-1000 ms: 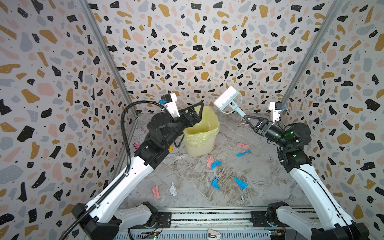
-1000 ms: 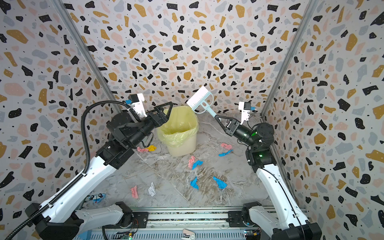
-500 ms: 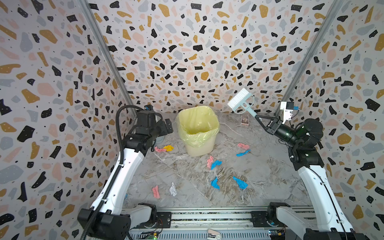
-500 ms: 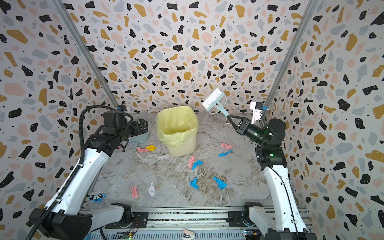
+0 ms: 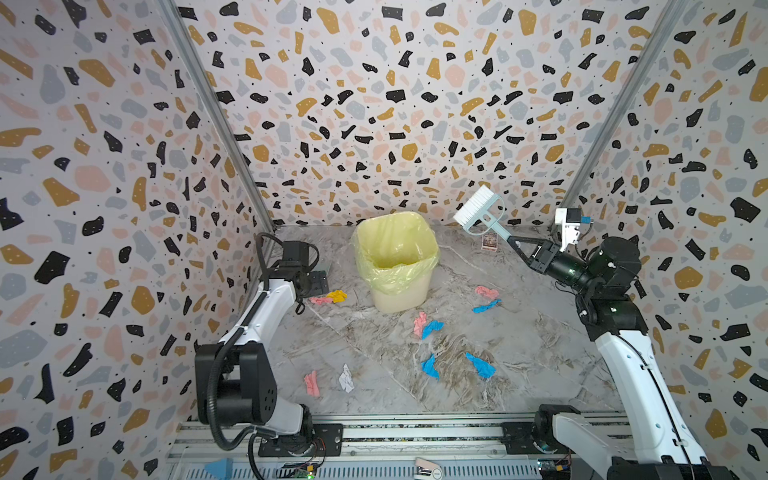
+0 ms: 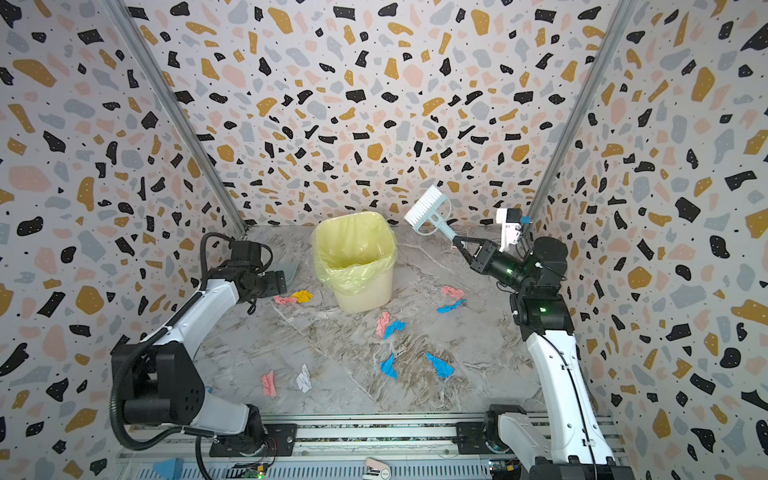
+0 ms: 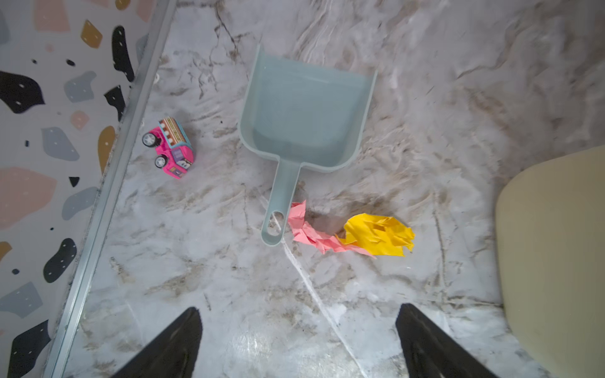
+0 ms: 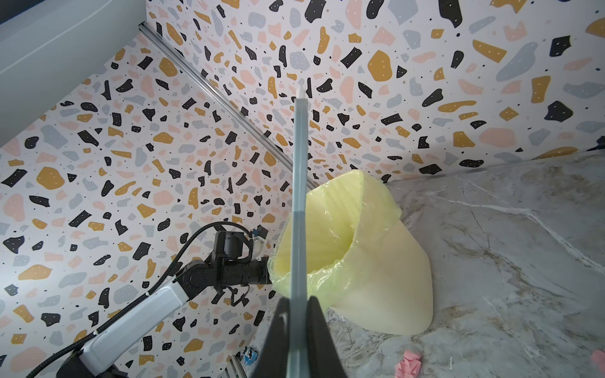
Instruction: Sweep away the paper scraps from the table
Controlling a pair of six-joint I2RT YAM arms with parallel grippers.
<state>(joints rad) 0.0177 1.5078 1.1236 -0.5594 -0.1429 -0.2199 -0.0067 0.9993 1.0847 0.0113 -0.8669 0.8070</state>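
Paper scraps lie over the marble table (image 5: 374,353): a pink and yellow pair (image 5: 330,297) (image 7: 376,234), pink and blue bits (image 5: 426,326) (image 5: 484,299), two blue (image 5: 430,367) (image 5: 480,365), one pink (image 5: 311,383), one white (image 5: 345,378). My left gripper (image 7: 298,307) hangs open over bare table, just short of a pale teal dustpan (image 7: 304,114) lying flat, whose handle touches the pink scrap. In both top views the left gripper (image 5: 318,282) (image 6: 276,282) sits by the left wall. My right gripper (image 5: 515,241) (image 8: 298,298) is shut on the brush (image 5: 473,206) (image 6: 424,203), held in the air.
A bin lined with a yellow bag (image 5: 395,257) (image 8: 376,261) stands at the back middle. A pink toy car (image 7: 172,147) lies by the left rail. A small printed card (image 5: 489,241) lies at the back right. Terrazzo walls close three sides.
My left arm has pulled back from the bin's rim to the left wall and dropped low over the table. My right arm has drawn the brush back to the right.
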